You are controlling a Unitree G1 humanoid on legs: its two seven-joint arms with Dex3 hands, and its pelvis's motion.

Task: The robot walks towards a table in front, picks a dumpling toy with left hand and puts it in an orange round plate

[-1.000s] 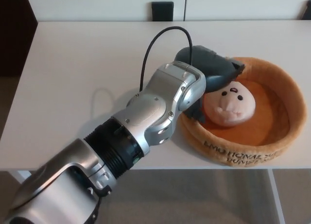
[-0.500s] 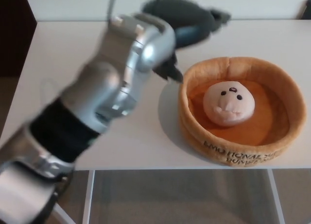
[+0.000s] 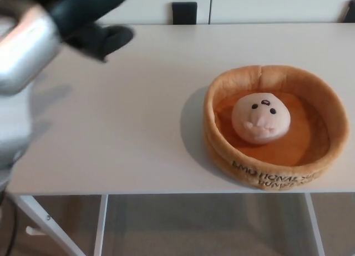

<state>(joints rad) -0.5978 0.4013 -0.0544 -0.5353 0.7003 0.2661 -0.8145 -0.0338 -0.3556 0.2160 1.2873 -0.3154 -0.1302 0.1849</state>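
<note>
White table [image 3: 138, 117] fills view, metal legs [image 3: 33, 222] visible below front edge at left, grey floor beneath. Pale wall behind far edge, small black block [image 3: 184, 13] at top centre. Left hand [image 3: 89, 17] at top left corner, blurred, raised above table, holding nothing; whether fingers spread or curled, cannot tell. Silver forearm [image 3: 22, 50] below it at left edge. Orange round plate [image 3: 277, 172] on right of table. Dumpling toy [image 3: 260, 118] lies inside plate, face up.
</note>
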